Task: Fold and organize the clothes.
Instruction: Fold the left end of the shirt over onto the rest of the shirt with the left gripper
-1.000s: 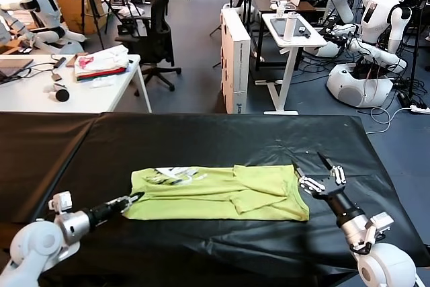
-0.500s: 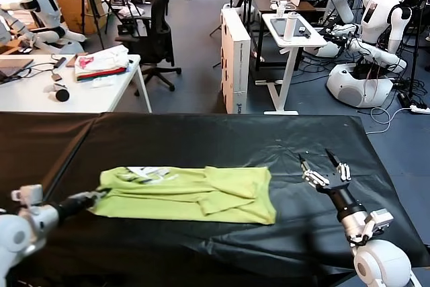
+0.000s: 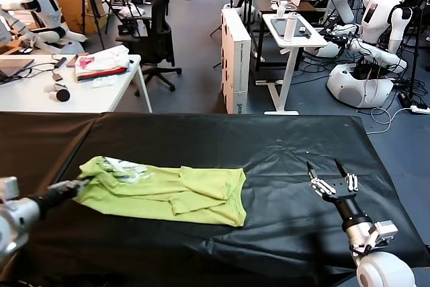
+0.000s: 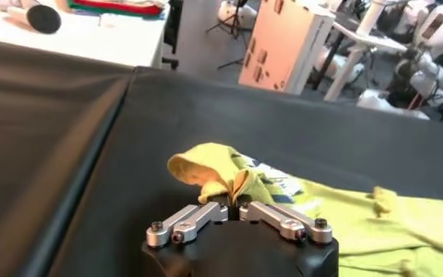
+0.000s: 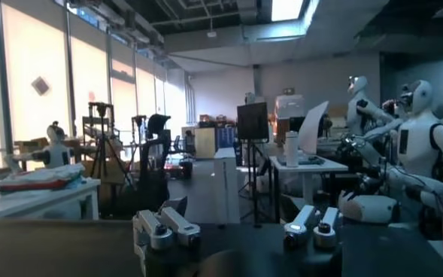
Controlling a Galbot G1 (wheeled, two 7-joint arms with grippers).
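Left end effector [image 3: 72, 186], at the frame's lower left, is clamping the T-shirt [image 3: 168, 189] by its near end; the shirt's length is running rightward across the table [image 3: 269, 146] toward the right end effector [image 3: 332, 169], which is hovering apart, fingers spread.

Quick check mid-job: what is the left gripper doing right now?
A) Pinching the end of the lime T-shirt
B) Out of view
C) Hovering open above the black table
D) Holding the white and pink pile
A: the left gripper is shut on a bunched end of the T-shirt, at the robot's left.
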